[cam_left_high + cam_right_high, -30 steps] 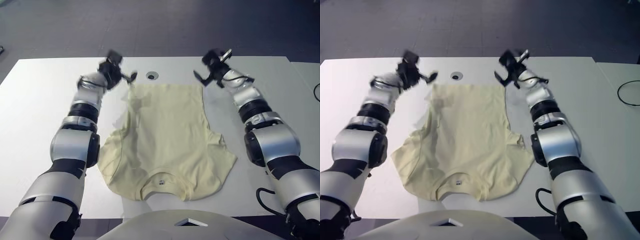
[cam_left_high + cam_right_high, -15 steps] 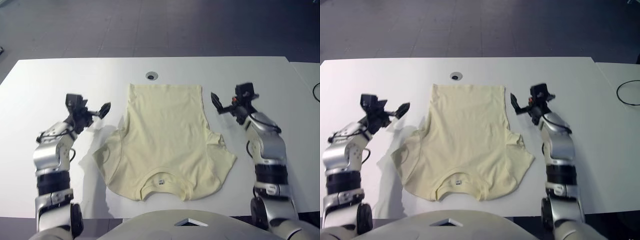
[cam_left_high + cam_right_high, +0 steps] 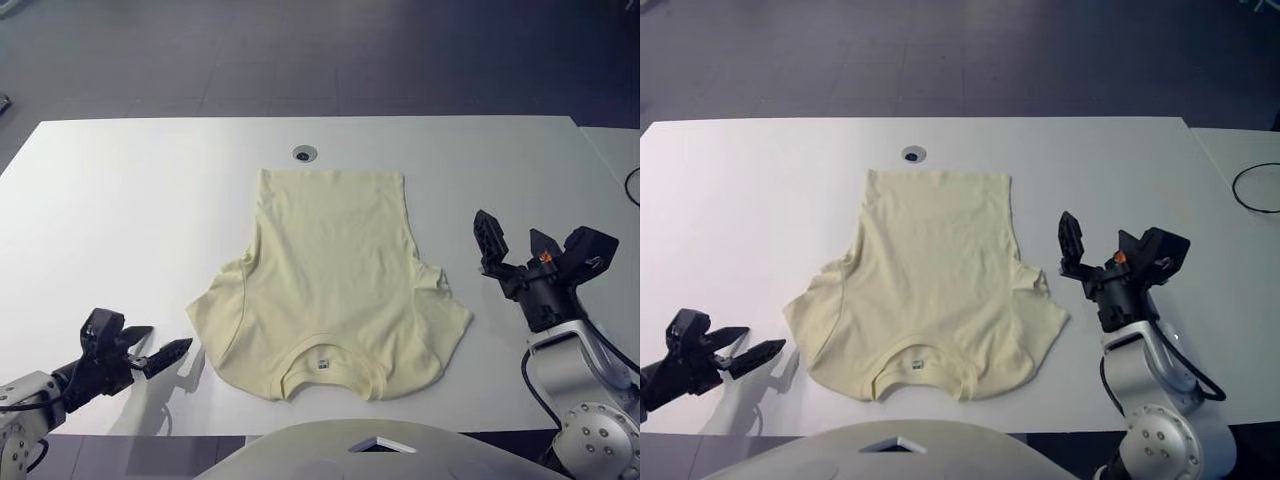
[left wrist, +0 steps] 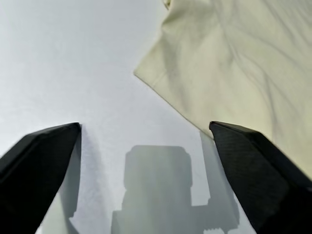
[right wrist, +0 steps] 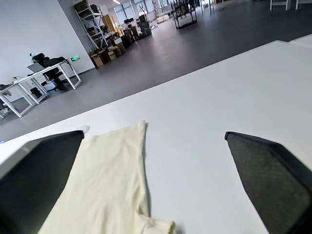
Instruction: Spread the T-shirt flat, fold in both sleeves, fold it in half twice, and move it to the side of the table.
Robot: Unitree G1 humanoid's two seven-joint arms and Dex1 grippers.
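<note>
Pale yellow T-shirt (image 3: 330,280) flat on white table (image 3: 120,190)

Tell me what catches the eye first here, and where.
A pale yellow T-shirt lies spread at the middle of the white table, collar toward the robot, sleeves not yet folded. The left jaws and right jaws stand open, clear of it, one off each sleeve.

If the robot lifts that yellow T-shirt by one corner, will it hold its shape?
Probably not: the T-shirt lies thin and limp on the table, creased near the sleeves, so it would likely drape. It looks light. Pushed, it would probably bunch up rather than slide whole.
</note>
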